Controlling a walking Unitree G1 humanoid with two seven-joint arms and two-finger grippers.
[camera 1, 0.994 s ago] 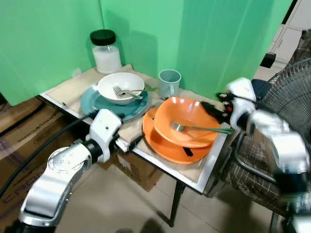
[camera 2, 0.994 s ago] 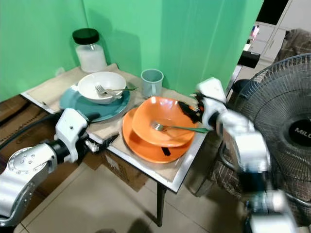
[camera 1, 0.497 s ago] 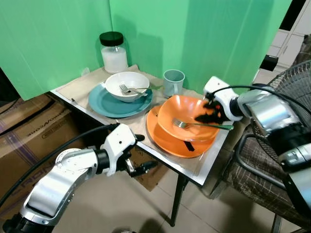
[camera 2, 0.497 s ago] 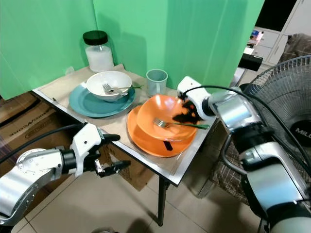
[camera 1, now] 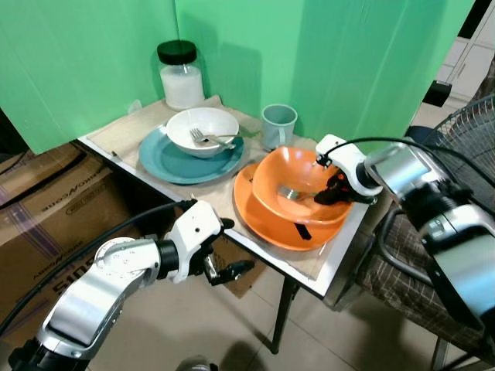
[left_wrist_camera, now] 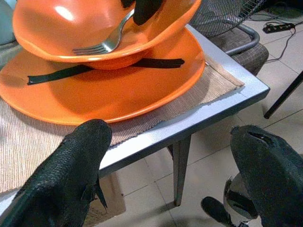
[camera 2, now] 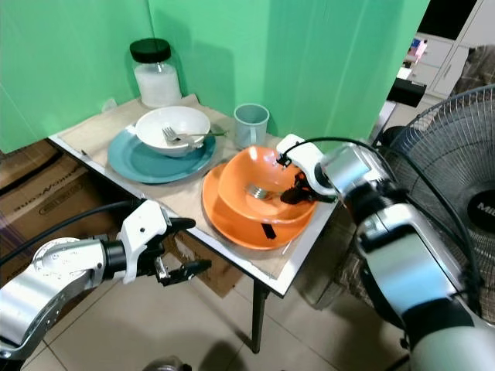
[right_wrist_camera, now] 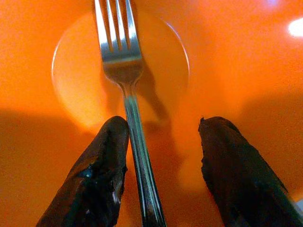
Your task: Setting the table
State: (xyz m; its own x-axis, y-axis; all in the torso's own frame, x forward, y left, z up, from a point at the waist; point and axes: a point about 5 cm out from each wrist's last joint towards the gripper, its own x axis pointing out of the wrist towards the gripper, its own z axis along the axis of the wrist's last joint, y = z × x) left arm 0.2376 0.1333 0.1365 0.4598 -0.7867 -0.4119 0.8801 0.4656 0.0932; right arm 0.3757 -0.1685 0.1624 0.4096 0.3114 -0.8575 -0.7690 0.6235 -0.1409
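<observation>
The table (camera 1: 334,259) (mat-covered) holds two plates, cup, jar.

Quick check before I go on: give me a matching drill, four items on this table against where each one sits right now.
Items:
1. white round bowl
2. orange round bowl
3. black-lidded glass jar
4. pale blue-green cup

Places:
A. on the orange plate
B. at the table's far corner, by the green backdrop
C. on the teal plate
D. on the mat between the two place settings, toward the back

Pairs: 1-C, 2-A, 3-B, 4-D

The right tool is open around the metal fork in the orange bowl.
</observation>
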